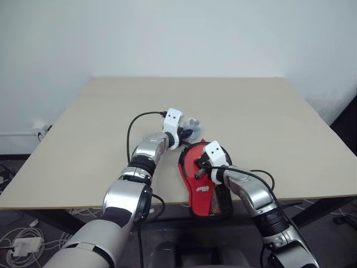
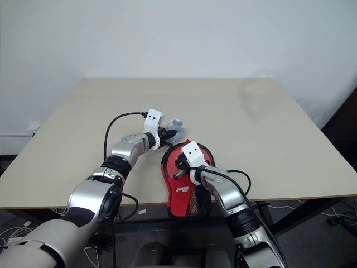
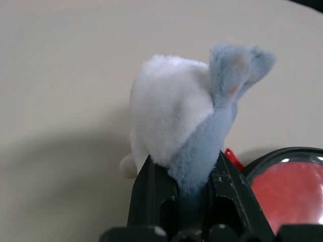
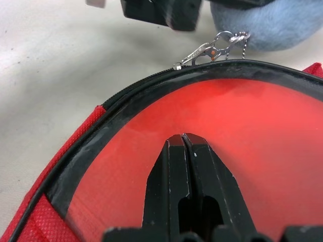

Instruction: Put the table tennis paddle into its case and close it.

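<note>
While left fingers (image 3: 151,194) pinch plush toy (image 3: 181,116), case (image 1: 202,187) lies beside.

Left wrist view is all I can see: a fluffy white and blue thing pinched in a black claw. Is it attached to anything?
Observer: Yes. The plush toy in the left claw appears to hang by a small chain from the case's metal zipper pull.
Operator: And the red bit in the corner?
Observer: That is the case, lying at the table's near edge, with its mesh handle end past the edge.
Operator: Is the other claw busy?
Observer: The right claw is shut, its tips over the case's red face.
</note>
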